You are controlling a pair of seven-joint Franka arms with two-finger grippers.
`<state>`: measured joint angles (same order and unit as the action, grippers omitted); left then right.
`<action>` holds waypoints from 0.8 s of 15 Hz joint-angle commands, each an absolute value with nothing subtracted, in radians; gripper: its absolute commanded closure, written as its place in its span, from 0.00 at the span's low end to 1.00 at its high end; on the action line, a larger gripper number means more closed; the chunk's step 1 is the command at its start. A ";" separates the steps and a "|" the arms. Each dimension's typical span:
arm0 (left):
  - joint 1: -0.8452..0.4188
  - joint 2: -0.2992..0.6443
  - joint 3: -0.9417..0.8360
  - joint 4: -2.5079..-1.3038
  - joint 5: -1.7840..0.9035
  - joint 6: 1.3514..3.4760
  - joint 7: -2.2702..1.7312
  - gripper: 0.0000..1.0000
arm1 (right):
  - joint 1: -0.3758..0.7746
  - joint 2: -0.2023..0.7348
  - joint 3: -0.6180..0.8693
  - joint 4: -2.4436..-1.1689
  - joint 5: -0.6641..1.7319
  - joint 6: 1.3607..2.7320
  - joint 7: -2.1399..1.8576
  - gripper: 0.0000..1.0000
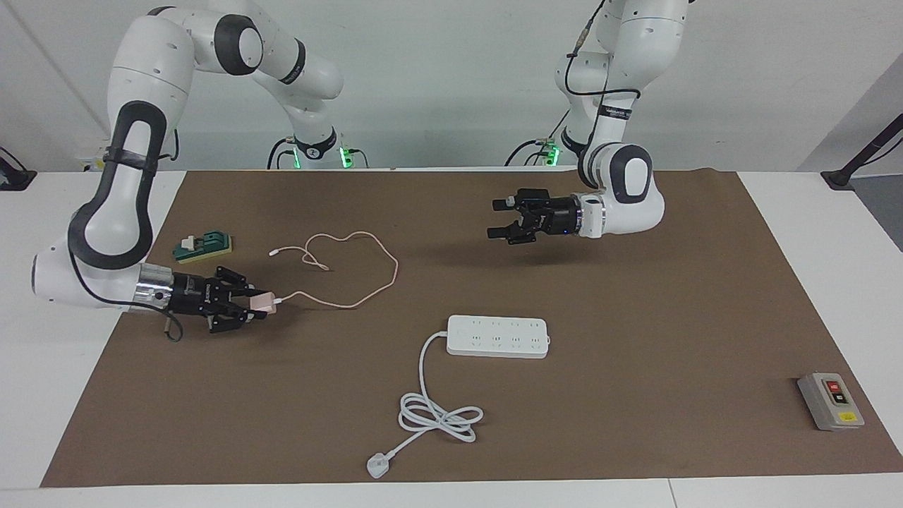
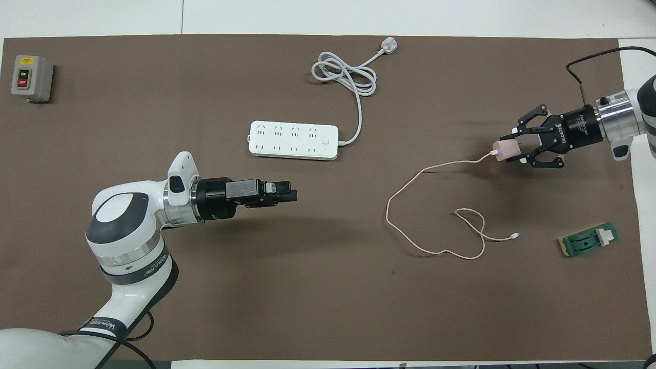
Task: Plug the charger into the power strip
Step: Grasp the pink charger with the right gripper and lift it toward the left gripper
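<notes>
- Right gripper (image 1: 255, 305) has its fingers closed around the charger (image 1: 264, 303), holding the pink cube well clear of the brown mat (image 1: 635, 395) at the right arm's end of the table; in the overhead view the same grasp shows the cube (image 2: 505, 150) pinched between the black fingers.
- Charger's cable (image 1: 367, 293) trails from the cube toward the middle of the table, loops across the mat and ends in a small white connector (image 1: 274, 252) lying nearer to the robots.
- Power strip (image 1: 498, 336) lies flat near the table's middle, well apart from the held charger, its long axis running along the table from one arm's end to the other, sockets facing up.
- From the right gripper, the strip lies toward the left arm's end; judging by that, the carry must cross much of the mat, and the cube would then need turning prongs-down over a socket.
- Left gripper (image 1: 502, 220) waits over bare mat, fingers apart and holding nothing, over ground nearer to the robots than the strip; its arm reaches the strip more readily, yet it holds no plug.
- Thick white cord (image 1: 430, 402) coils farther from the robots than the strip, clear of the likely path.
</notes>
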<state>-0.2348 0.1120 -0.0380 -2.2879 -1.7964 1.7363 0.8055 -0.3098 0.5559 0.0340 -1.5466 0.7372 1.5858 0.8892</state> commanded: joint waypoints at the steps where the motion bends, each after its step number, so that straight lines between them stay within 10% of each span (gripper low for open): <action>1: -0.262 0.112 -0.026 -2.284 -1.830 1.758 0.785 0.00 | -0.261 0.476 0.035 -1.580 0.785 1.578 0.994 1.00; 12: -0.276 0.166 -0.026 -2.221 -1.888 1.756 0.801 0.00 | 0.038 0.100 0.035 -1.948 0.997 1.862 1.195 1.00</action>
